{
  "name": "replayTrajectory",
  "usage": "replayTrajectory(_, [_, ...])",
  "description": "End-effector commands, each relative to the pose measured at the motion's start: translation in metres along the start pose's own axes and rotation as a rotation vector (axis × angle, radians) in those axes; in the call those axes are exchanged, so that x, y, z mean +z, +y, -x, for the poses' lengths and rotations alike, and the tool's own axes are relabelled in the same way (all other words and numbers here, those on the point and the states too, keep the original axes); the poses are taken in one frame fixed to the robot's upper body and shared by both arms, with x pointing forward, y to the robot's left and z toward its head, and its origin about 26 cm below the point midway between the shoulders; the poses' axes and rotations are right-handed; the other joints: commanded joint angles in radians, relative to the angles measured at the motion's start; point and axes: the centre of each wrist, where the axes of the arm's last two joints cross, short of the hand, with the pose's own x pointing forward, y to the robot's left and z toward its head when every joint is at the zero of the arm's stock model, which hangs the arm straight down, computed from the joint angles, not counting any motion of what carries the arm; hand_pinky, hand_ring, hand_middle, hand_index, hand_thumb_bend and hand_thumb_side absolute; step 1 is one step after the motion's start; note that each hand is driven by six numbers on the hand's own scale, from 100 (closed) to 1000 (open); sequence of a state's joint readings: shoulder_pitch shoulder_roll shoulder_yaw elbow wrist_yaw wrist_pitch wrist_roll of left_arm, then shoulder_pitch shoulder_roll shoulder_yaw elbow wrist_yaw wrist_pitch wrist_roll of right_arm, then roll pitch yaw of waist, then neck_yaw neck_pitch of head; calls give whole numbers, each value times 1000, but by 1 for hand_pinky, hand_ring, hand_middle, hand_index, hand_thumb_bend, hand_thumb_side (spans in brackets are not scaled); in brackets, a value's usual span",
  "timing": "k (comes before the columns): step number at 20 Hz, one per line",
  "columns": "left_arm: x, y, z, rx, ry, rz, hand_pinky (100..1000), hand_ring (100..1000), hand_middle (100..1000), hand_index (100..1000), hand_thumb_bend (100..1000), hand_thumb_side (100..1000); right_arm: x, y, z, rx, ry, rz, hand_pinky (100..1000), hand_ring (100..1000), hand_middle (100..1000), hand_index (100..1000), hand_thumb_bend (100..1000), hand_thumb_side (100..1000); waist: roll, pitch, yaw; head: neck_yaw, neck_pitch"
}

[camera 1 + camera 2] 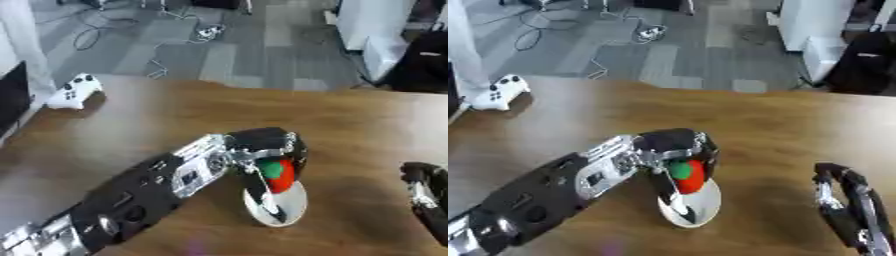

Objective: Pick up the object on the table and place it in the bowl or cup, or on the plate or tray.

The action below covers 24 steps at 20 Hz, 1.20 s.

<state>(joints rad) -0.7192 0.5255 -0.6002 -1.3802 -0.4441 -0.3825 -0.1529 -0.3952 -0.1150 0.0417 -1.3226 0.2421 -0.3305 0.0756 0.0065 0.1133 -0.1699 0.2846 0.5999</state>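
Left hand curled round red-and-green object, likely toy strawberry, holding it directly above white bowl on wooden table. Object sits under palm, over bowl's near half; release needs only short drop straight down. Right hand idle at lower right, fingers relaxed, well apart from bowl. White game controller far left.

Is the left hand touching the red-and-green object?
Touching. Left eye view shows the left hand with fingers curled round the red-and-green object, above the white bowl.
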Motion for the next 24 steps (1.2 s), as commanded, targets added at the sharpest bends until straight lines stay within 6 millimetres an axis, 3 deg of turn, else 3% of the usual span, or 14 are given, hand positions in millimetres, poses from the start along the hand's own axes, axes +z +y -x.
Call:
replayTrajectory(1, [-3,13,-3,-30,-32,-26,879,514,575,574,901,463,-10,-5,-9,19,-37,1,899,737,514,711,100,406,-1,-13,2,-4,-10])
replayTrajectory(2, [-3,12,-3,-28,-36,-29,879,514,575,574,901,463,-10,-5,-9,19,-37,1,899,737,514,711,100,406,-1,-13,2,-4,-10])
replayTrajectory(3, [-3,12,-2,-26,-40,-30,887,553,633,624,941,532,-10,-5,-9,19,-37,1,899,737,514,710,100,406,-1,-13,2,-5,-10])
replayTrajectory(5, [-3,12,-2,-22,-47,-31,891,580,672,649,964,579,-10,-5,-9,20,-36,2,899,737,514,710,100,406,-1,-13,3,-5,-9])
replayTrajectory(14, [-1,11,1,-18,-47,-39,898,582,687,655,985,636,-8,-6,-8,17,-32,7,899,737,513,710,100,404,-1,-14,2,-5,-7])
replayTrajectory(18, [3,15,1,-36,-42,-51,889,552,650,642,972,637,-8,-6,-8,16,-31,9,899,737,513,710,100,404,0,-15,0,-3,-6])
replayTrajectory(19, [6,19,1,-46,-38,-59,858,505,597,614,887,669,-8,-6,-8,17,-31,10,899,737,513,710,100,408,1,-15,1,-3,-6])
replayTrajectory(20, [12,25,0,-60,-31,-76,842,479,572,593,919,618,-7,-7,-8,18,-31,13,899,737,513,710,100,404,3,-15,2,-4,-6])
replayTrajectory(24, [37,53,-14,-79,-4,-193,804,401,507,569,940,619,-4,-13,-7,25,-21,27,900,737,512,710,100,401,13,-12,20,-15,-11])
